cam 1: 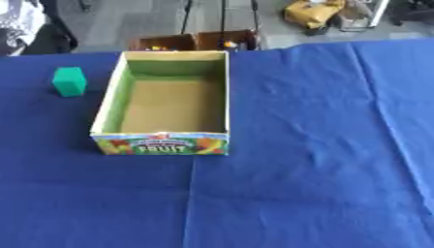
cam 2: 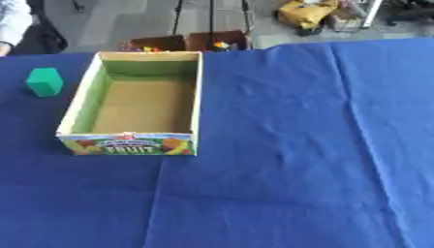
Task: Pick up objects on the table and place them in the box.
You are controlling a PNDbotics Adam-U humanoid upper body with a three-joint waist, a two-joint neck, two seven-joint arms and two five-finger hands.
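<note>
An open cardboard box (cam 1: 108,101) with green inner walls and a "FRUIT" label on its front stands on the blue tablecloth, left of centre. Its brown floor shows with nothing lying inside. A small green block (cam 1: 69,81) stands upright on the cloth just left of the box, near its far end, apart from the box wall. Neither of my hands shows in either view.
The blue cloth (cam 1: 314,145) covers the whole table, with wide flat room to the right of the box and in front of it. Beyond the far table edge stand two brown crates (cam 1: 195,41) and a yellow bag (cam 1: 312,12) on the floor.
</note>
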